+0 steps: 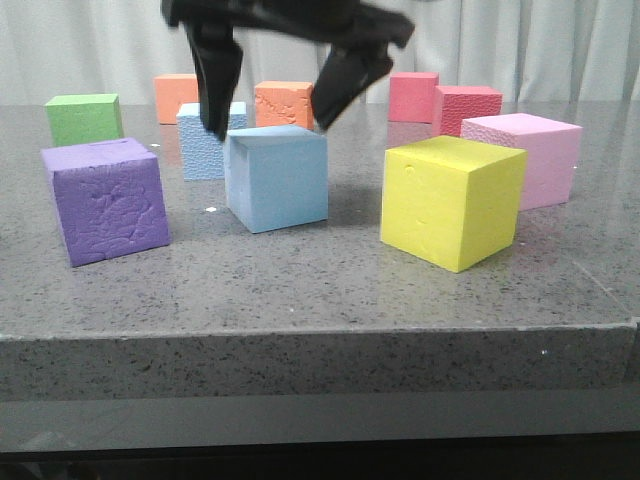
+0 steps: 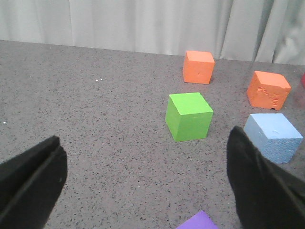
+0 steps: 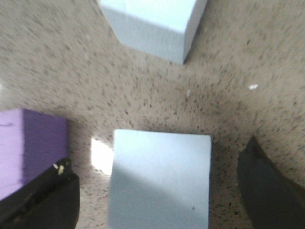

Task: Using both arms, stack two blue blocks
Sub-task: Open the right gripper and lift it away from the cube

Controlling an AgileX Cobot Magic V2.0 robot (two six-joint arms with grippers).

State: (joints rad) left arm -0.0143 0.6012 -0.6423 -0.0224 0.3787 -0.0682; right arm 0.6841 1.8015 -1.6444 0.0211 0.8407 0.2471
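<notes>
My right jaws (image 1: 275, 105) hung wide open and empty over the smooth sky-blue foam cube (image 1: 277, 177); its pebbly sky-blue foam twin (image 1: 203, 141) sat at ten o'clock. Next, I judged, descend and close.

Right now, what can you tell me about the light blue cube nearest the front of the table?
The near blue cube is pale sky-blue foam with fairly smooth faces and crisp edges. It sits flat on the speckled grey table, turned slightly, touching nothing else. The purple cube stands to its left, the second blue cube behind it. The right tool hangs open just above it, one finger on either side, not gripping.
</notes>
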